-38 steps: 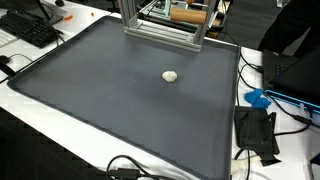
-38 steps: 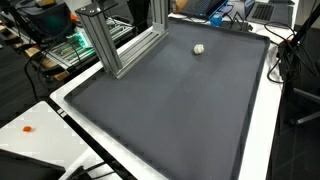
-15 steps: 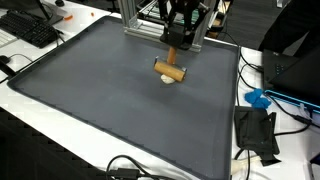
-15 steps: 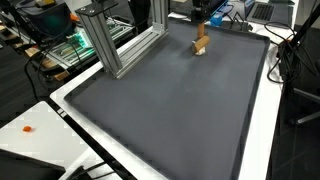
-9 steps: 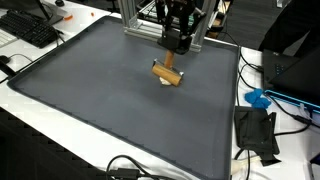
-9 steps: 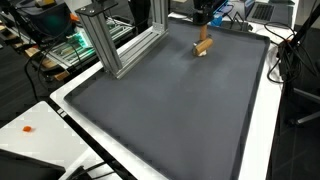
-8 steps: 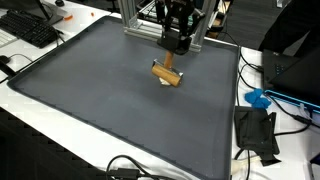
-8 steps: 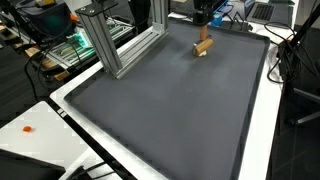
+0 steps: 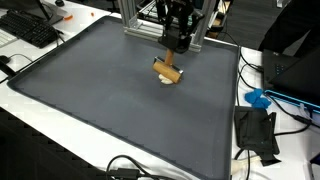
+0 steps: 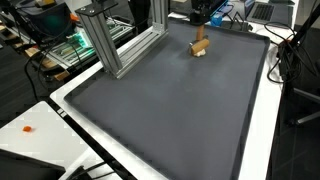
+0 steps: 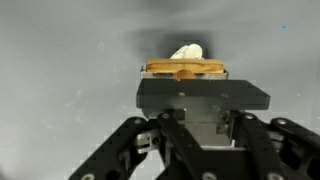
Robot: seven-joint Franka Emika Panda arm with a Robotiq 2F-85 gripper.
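Note:
My gripper (image 9: 177, 42) hangs over the far part of the dark grey mat (image 9: 110, 100) and is shut on a brown wooden piece (image 9: 168, 69) with a black block on top. The piece sits just above or on a small cream lump (image 9: 170, 79); I cannot tell if they touch. In an exterior view the gripper (image 10: 198, 22) holds the wooden piece (image 10: 200, 45) near the mat's far edge. In the wrist view the fingers close around the black block (image 11: 203, 95) at the gripper (image 11: 203, 118). The wooden piece (image 11: 184, 68) and the lump (image 11: 187, 51) show beyond it.
An aluminium frame (image 9: 160, 30) stands at the mat's far edge, close behind the gripper; it also shows in an exterior view (image 10: 110, 45). A keyboard (image 9: 30, 28) lies off the mat. A blue object (image 9: 258, 98), a black device (image 9: 258, 132) and cables lie beside the mat.
2.5 s ago only the lump lay on the mat. The gripper has come in with the wooden piece and holds it over the lump, shifting only slightly in the last second.

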